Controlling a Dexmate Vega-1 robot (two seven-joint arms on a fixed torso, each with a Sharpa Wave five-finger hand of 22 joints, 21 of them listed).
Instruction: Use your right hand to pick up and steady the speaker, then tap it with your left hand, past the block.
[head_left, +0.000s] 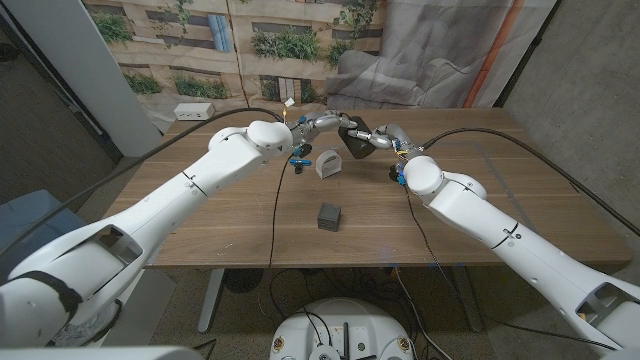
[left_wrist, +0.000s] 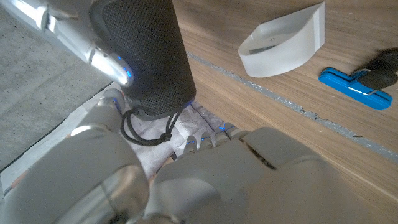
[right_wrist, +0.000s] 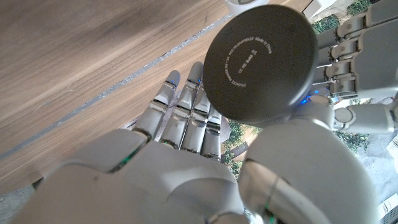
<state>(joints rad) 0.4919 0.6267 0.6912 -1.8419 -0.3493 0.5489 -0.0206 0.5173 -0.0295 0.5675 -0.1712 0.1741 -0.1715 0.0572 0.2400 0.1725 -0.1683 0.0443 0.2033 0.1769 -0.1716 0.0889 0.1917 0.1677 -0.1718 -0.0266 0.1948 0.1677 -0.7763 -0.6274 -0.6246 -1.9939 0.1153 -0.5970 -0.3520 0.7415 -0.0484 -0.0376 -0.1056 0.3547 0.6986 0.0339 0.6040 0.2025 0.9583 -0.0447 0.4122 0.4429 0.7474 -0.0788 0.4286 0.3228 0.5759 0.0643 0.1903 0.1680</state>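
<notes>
The black cylindrical speaker (head_left: 352, 140) is held up off the table at the far middle, gripped by my right hand (head_left: 381, 137). In the right wrist view its round base (right_wrist: 261, 59) faces the camera, with my right hand (right_wrist: 186, 162) wrapped around it. My left hand (head_left: 318, 123) reaches in from the other side, and its fingers (right_wrist: 351, 43) lie against the speaker's side. The left wrist view shows the speaker's mesh body (left_wrist: 146, 56) with a black cord loop (left_wrist: 146, 129) hanging below it, just beyond my left hand (left_wrist: 205, 177). The dark grey block (head_left: 329, 215) sits on the table nearer me.
A white curved holder (head_left: 328, 163) (left_wrist: 286, 40) stands on the table just under the hands. A blue clip (head_left: 299, 160) (left_wrist: 354, 87) lies beside it. A white box (head_left: 193, 111) sits at the far left corner. Black cables run along both arms.
</notes>
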